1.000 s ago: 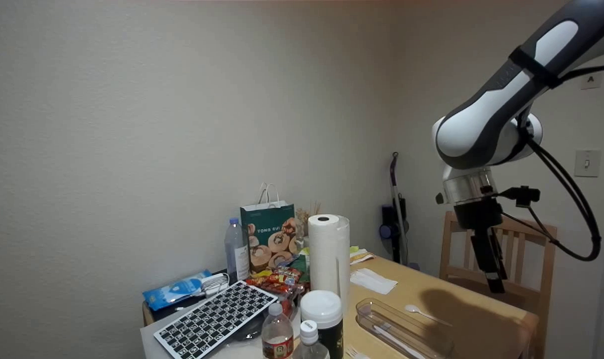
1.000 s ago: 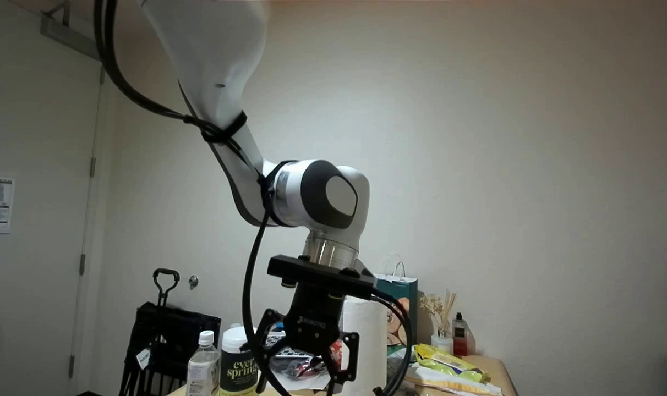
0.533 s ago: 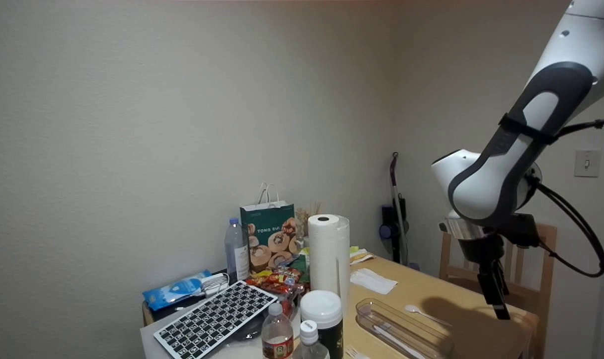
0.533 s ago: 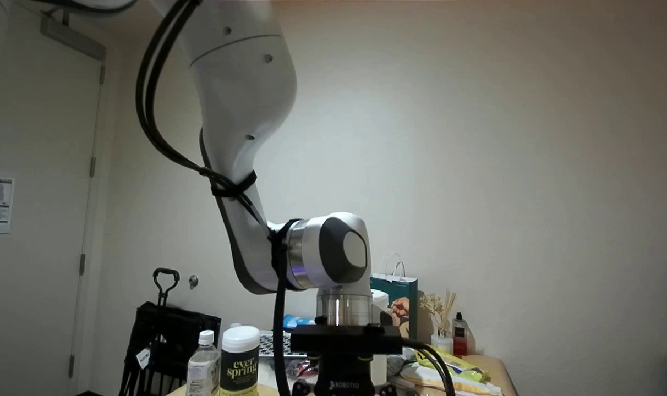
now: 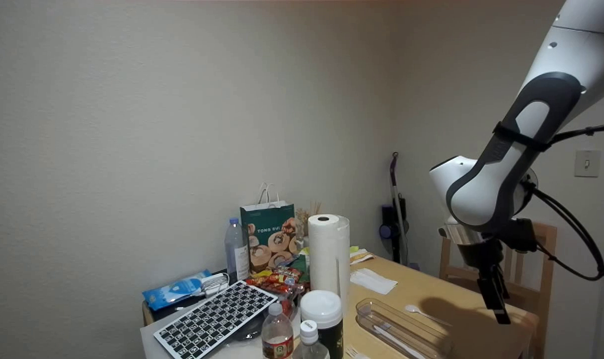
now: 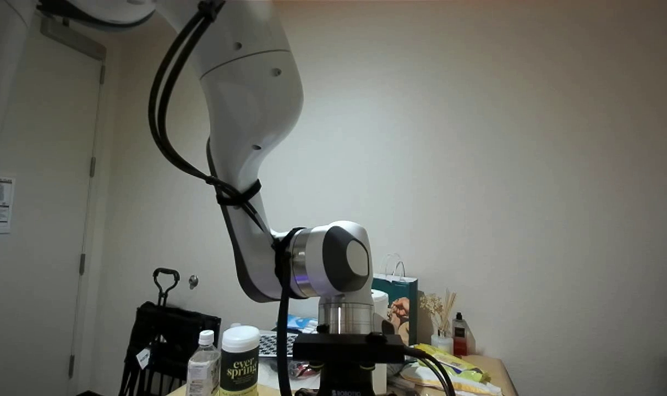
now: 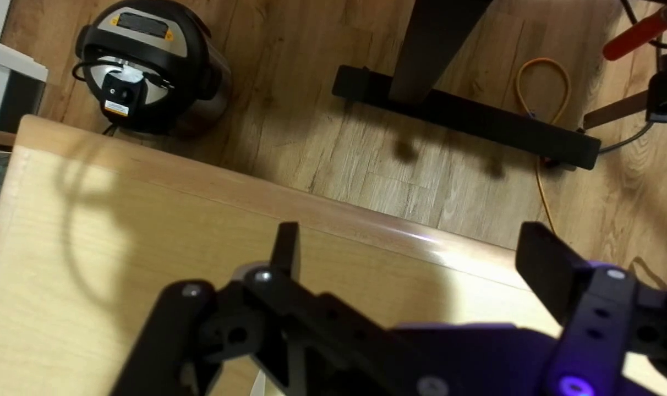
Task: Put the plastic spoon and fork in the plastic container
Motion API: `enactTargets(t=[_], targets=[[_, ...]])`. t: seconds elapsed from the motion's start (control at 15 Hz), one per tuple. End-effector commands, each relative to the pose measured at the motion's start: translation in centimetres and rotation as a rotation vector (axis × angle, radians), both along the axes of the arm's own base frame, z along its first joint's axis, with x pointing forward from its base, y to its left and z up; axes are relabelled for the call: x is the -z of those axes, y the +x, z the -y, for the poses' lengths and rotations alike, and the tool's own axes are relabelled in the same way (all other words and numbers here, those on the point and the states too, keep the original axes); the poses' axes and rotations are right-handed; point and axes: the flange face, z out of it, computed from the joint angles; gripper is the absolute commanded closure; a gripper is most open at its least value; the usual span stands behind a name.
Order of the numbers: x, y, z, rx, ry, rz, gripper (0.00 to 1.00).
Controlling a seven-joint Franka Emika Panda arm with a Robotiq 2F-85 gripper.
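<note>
The clear plastic container [image 5: 401, 324] lies on the wooden table in an exterior view, with a white utensil [image 5: 397, 342] inside; its kind is unclear. The white plastic spoon [image 5: 417, 310] lies on the table beside the container. White fork tines [image 5: 353, 352] show on the table at the bottom edge, the rest cut off. My gripper [image 5: 501, 319] hangs above the table near its end, past the spoon's handle. In the wrist view the gripper [image 7: 411, 242] is open and empty, with bare table beneath. A white tip [image 7: 258, 385] shows low there, mostly hidden by the finger.
A paper-towel roll [image 5: 324, 254], a white-lidded canister [image 5: 322, 309] and bottles [image 5: 277, 331] stand beside the container. A white napkin [image 5: 374, 280] lies beyond it. A chair [image 5: 543, 269] stands behind the table. The table edge [image 7: 333, 209] runs under the gripper in the wrist view.
The arm and gripper have moved down, mostly in the first half second. In an exterior view the fingers have dropped out below the frame. The container, spoon and fork have not moved.
</note>
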Motion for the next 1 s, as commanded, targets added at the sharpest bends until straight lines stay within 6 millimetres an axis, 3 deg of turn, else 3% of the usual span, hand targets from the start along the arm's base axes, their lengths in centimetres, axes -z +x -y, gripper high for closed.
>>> enactTargets(t=[0.0,0.47,0.53,0.6,0.93], targets=[[1.6,1.5,0.0,0.022,-0.035,0.051,0.00],[3.5,9.6,2.4,0.052,-0.164,0.213,0.00],[3.5,10.2,2.6,0.069,-0.172,0.222,0.00],[2.9,8.7,2.0,0.053,-0.137,0.196,0.00],[4.0,10.5,2.4,0.070,-0.162,0.205,0.00]])
